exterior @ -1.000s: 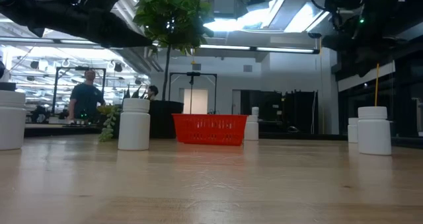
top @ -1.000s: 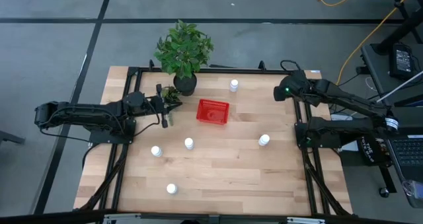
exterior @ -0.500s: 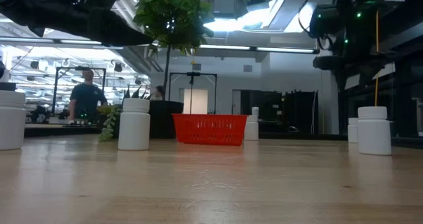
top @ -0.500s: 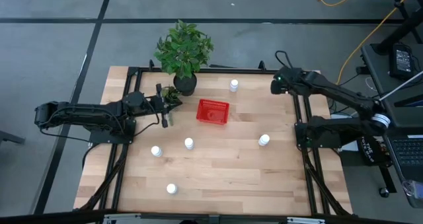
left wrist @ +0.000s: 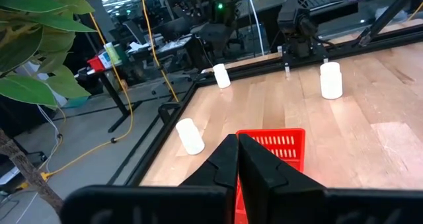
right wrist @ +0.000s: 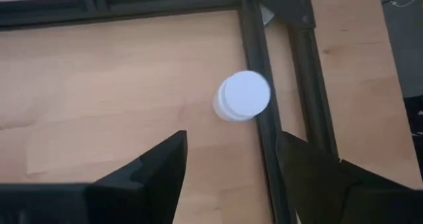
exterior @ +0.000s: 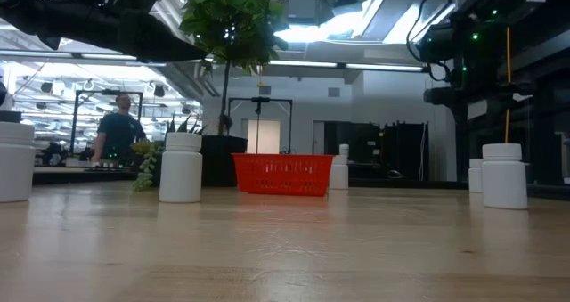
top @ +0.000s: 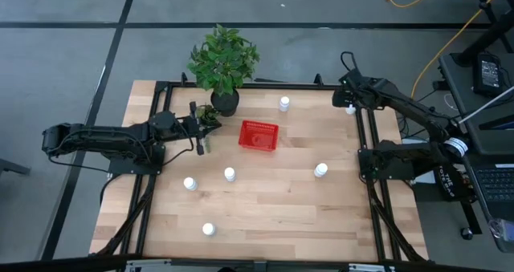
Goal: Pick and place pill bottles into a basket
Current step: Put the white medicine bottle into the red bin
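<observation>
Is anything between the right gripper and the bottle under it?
Nothing: in the right wrist view the open right gripper looks straight down on the pill bottle, which stands right beside the black metal frame.

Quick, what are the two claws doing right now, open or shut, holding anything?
Left gripper: shut, holding nothing, near the basket.
Right gripper: open, empty, above a pill bottle at the table's corner.

We are in a robotics lab or workshop: a wooden bench (top: 265, 208) in a black metal frame (top: 363, 144) stands on grey floor (top: 64, 55) with yellow cables (top: 450, 43), and beyond it ceiling lights (exterior: 303, 30), equipment stands (exterior: 258, 115) and a person (exterior: 116, 133).
</observation>
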